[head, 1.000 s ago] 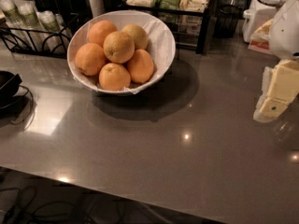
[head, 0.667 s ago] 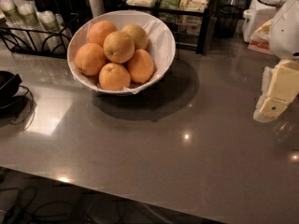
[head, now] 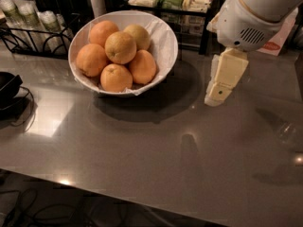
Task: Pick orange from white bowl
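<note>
The white bowl point(head: 165, 39), lined with white paper, stands at the back left of the grey table and holds several oranges. The golden, yellowish orange point(head: 120, 47) lies at the back right of the pile, with deeper orange fruits around it. My gripper point(head: 218, 88), cream-coloured, hangs below the white arm to the right of the bowl. It points down at the table, a short way off the bowl's rim, and touches no fruit.
A black wire rack with cups point(head: 28, 25) stands at the back left. A black object with a cable point(head: 8, 88) sits at the left edge. Trays of packets point(head: 175, 1) line the back. The table's front edge point(head: 142, 197) runs along the bottom.
The arm and gripper have moved left, from the right edge towards the bowl. The bowl and the oranges have not moved.
</note>
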You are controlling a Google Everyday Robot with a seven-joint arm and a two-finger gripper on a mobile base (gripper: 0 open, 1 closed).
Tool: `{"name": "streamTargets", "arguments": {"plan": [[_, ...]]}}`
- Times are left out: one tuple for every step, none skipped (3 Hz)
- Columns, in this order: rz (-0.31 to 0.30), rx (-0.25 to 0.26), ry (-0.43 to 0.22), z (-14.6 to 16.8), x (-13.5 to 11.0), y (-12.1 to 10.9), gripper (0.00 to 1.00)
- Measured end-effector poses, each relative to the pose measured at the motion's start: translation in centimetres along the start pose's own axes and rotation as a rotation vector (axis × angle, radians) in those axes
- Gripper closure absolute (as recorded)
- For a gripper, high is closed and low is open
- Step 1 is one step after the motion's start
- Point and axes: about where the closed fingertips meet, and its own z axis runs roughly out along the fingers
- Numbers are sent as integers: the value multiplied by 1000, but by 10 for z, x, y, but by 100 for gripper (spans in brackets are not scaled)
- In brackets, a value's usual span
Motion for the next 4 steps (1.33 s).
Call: {"name": "streamTargets", "arguments": {"plan": [[0, 0, 0, 0, 0, 0, 0], [0, 34, -74, 17, -25, -18, 0], [-35, 87, -200, 28, -75, -49, 0], [-35, 87, -200, 28, -75, -49, 0]]}}
